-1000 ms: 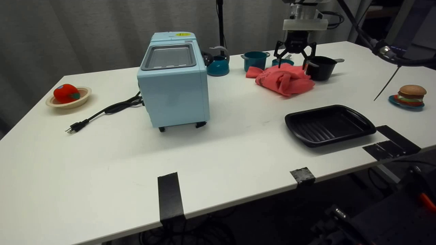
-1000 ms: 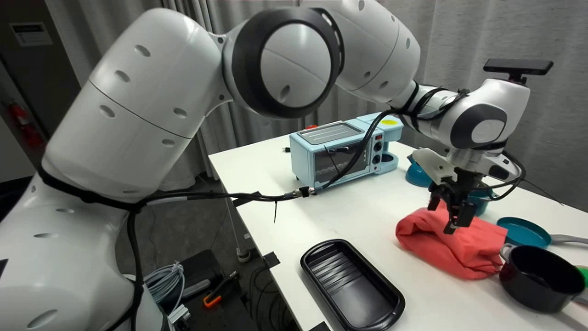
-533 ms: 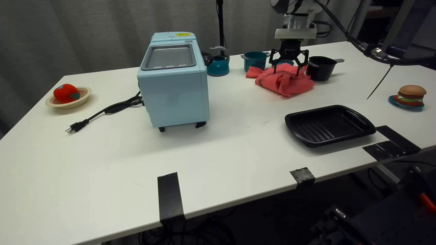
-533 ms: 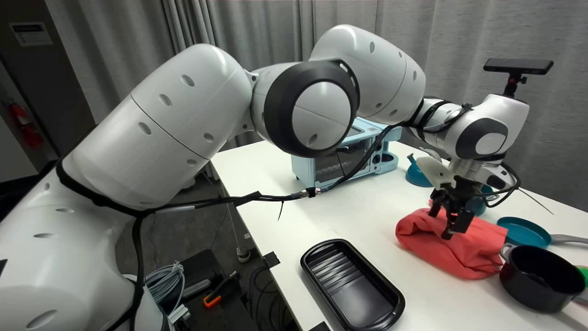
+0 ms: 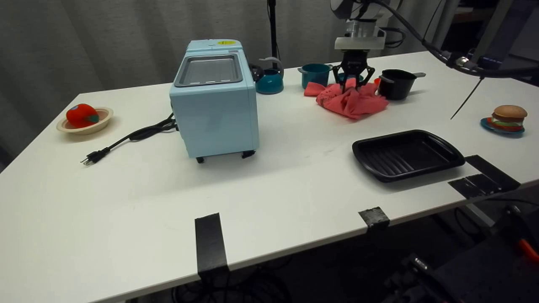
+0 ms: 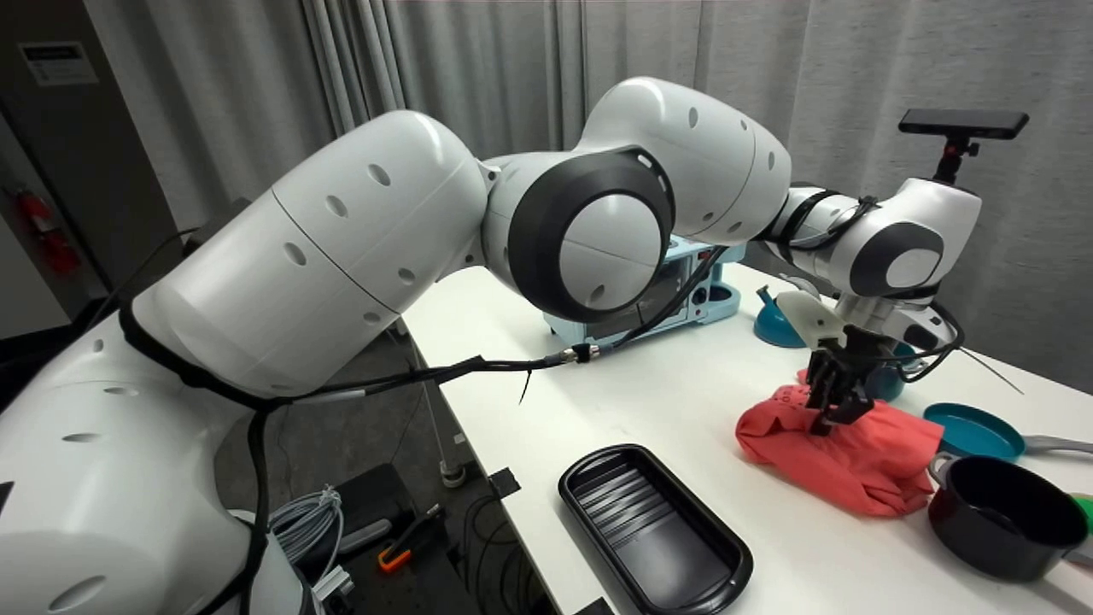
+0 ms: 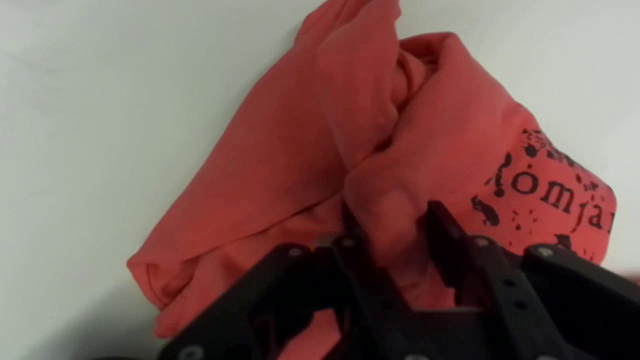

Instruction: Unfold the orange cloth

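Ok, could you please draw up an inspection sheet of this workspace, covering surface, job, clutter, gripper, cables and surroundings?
Surface: white table, faint marks, black tape at an edge.
Job's things: orange cloth, bunched with overlapping folds, dark print showing; not yet unfolded.
Clutter: toaster oven, black tray, black pot, close to the cloth, teal pot, kettle, pan, toy burger, tomato in a bowl.
Gripper: fingers on either side of gathered cloth; whether the hold is firm cannot be told.
Cables: power cord on the table, its plug lying loose; arm cable slung above the table.
Surroundings: gray curtains behind; what looks like a fire extinguisher to the side.
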{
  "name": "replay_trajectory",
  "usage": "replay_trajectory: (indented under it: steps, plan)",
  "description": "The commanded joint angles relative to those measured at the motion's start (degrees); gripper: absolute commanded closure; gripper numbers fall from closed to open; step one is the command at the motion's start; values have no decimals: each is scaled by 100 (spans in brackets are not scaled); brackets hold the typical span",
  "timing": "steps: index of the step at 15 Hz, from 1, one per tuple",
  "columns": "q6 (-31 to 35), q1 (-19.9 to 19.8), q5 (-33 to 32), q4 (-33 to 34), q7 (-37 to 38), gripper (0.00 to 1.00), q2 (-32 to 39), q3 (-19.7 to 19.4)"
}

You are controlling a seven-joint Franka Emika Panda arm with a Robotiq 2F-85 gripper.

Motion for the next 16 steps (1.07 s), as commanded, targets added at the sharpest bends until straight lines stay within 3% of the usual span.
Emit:
replay_trajectory:
  steps: [1, 3, 7, 10, 16]
  plan:
    - [-131, 22, -46, 415, 119, 94, 100, -75]
    - [-11, 139, -270, 290, 163, 100, -59, -196]
    - [439, 450, -872, -100, 269, 97, -530, -515]
    - [1272, 823, -1407, -692, 365, 97, -1026, -736]
    - [3563, 1721, -2502, -2359, 778, 97, -2009, -1080]
